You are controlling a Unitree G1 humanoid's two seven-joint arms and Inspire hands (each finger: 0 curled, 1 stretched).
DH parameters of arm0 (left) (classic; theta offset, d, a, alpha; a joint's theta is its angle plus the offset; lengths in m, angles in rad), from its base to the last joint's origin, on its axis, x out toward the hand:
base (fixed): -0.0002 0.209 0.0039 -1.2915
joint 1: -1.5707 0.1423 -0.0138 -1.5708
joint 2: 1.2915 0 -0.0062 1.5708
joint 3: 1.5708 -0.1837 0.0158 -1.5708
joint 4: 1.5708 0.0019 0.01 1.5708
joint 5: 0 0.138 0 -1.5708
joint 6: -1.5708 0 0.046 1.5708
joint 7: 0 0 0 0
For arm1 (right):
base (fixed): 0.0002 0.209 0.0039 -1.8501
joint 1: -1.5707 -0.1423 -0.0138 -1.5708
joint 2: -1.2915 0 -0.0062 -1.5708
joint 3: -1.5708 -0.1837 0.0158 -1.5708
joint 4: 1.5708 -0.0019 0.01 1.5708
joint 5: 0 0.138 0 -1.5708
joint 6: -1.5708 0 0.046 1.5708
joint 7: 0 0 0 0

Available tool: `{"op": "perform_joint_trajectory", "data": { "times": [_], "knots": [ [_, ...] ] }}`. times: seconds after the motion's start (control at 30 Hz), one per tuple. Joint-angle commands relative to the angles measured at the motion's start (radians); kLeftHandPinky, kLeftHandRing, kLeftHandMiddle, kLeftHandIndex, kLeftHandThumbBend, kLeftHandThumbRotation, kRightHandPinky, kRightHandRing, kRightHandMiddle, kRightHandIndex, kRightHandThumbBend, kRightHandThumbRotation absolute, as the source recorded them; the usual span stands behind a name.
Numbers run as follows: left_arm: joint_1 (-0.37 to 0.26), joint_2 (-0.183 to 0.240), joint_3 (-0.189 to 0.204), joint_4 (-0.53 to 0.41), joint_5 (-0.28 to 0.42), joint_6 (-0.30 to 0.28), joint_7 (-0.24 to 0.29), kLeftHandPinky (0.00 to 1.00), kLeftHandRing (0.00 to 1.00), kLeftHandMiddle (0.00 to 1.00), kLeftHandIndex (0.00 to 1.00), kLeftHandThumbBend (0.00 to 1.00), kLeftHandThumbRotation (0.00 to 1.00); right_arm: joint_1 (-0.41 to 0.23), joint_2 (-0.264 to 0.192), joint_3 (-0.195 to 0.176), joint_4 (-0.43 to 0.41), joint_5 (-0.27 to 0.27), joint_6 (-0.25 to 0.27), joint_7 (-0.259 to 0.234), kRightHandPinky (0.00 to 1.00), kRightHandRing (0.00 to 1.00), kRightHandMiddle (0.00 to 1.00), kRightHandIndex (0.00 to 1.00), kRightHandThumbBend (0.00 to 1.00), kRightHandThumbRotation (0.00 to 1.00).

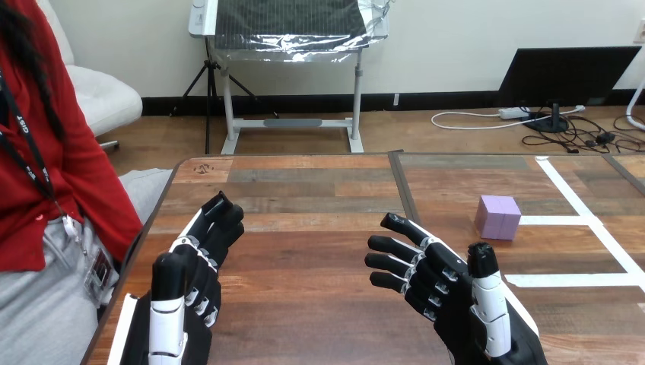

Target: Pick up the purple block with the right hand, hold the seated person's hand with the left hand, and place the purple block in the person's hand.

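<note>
A purple block (499, 217) rests on the wooden table (304, 198) at the right, beside white tape lines. My right hand (449, 293) hovers over the table at the lower right, fingers spread and relaxed, holding nothing; the block lies a short way beyond it, up and to the right. Near the table's left edge my left hand (190, 274) is also open and empty, its fingers pointing away from me. The person (53, 205) sits at the left side of the table; their hands are out of sight.
White tape lines (578, 220) mark a zone on the right part of the table. A dark seam (403, 190) runs across the tabletop between its two halves. Bare wood lies between my two hands.
</note>
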Motion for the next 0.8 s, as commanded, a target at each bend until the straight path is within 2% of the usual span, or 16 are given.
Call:
{"op": "perform_joint_trajectory", "data": {
  "times": [0.0, 0.47, 0.77],
  "knots": [
    [-0.044, -0.049, -0.001, -0.015, 0.003, -0.026, -0.003, 1.0, 0.91, 0.88, 0.88, 0.57, 1.0, -0.044, 0.01, -0.011, -0.021, 0.018, -0.011, -0.001, 0.82, 0.84, 0.84, 0.89, 0.83, 1.0],
    [-0.051, -0.048, 0.001, -0.01, -0.003, -0.023, -0.006, 1.0, 0.91, 0.88, 0.88, 0.58, 1.0, -0.054, 0.005, -0.009, -0.024, 0.021, 0.015, -0.004, 0.85, 0.85, 0.86, 0.91, 0.82, 1.0],
    [-0.061, -0.049, 0.005, -0.004, -0.007, -0.02, -0.007, 1.0, 0.91, 0.88, 0.88, 0.58, 1.0, -0.116, -0.011, -0.014, 0.007, -0.002, 0.03, -0.003, 0.84, 0.86, 0.87, 0.91, 0.85, 1.0]
  ]
}}
